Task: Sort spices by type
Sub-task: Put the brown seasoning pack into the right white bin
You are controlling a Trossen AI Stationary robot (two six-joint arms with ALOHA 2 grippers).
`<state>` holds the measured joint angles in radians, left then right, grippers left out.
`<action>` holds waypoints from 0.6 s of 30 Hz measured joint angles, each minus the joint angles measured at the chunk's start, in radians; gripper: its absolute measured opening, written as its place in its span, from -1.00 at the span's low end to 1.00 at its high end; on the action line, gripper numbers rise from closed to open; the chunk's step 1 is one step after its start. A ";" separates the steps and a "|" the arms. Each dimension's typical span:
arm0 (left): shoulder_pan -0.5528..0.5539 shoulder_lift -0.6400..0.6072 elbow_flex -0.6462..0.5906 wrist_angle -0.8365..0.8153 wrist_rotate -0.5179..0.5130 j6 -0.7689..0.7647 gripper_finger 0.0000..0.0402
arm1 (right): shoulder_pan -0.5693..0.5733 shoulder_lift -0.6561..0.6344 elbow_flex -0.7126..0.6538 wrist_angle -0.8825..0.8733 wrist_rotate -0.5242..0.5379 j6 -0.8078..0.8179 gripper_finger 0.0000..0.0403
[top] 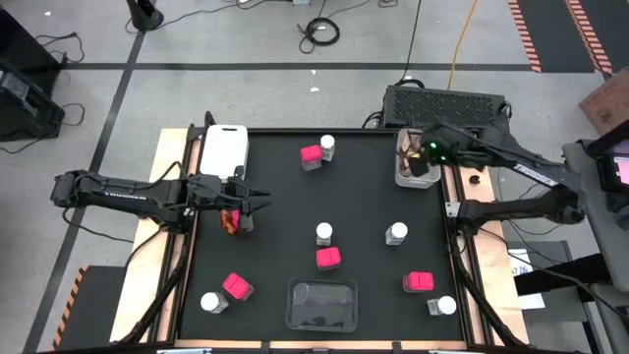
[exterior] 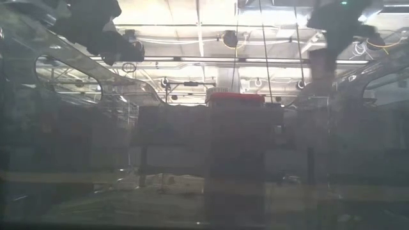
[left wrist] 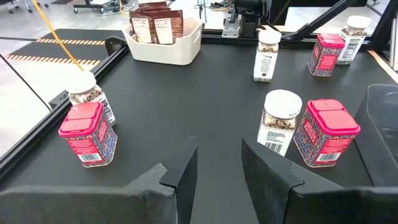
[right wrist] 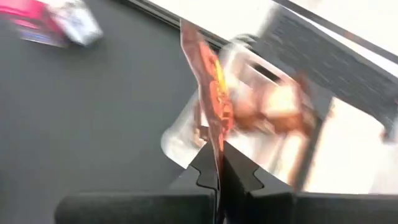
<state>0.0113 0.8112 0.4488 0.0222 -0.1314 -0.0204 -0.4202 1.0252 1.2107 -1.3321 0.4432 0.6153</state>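
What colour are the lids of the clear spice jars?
White; the clear jar's lid shows best in the left wrist view.

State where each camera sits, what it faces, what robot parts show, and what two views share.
High: overhead, straight down on table; both arms.
Low: table height, level across; arms dim above.
Left wrist: on left arm, facing spices past open left claw.
Right wrist: right arm; right claw shut on brown packet.
Shared: high and left wrist show the white tray.

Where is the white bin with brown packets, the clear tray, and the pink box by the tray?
white bin [top: 402, 177], high view, its left rim.
clear tray [top: 320, 304], high view, its bare middle.
pink box [top: 328, 258], high view, its square top.
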 joint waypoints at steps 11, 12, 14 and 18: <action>0.000 0.000 0.000 0.000 0.000 -0.024 -0.36 | 0.000 -0.039 -0.080 -0.155 0.023 0.103 -1.00; 0.000 0.000 0.000 0.000 0.000 -0.024 -0.36 | 0.000 -0.039 -0.093 -0.154 0.023 0.106 -1.00; 0.000 0.000 0.000 0.000 0.000 -0.025 -0.36 | 0.000 -0.039 -0.123 -0.154 0.024 0.116 -1.00; 0.000 0.000 0.000 0.000 0.000 -0.024 -0.36 | 0.000 -0.037 -0.191 -0.137 0.027 0.133 -1.00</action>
<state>0.0109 0.8112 0.4488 0.0227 -0.1314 -0.0448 -0.4202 0.9884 1.0194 -1.4688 0.4700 0.7478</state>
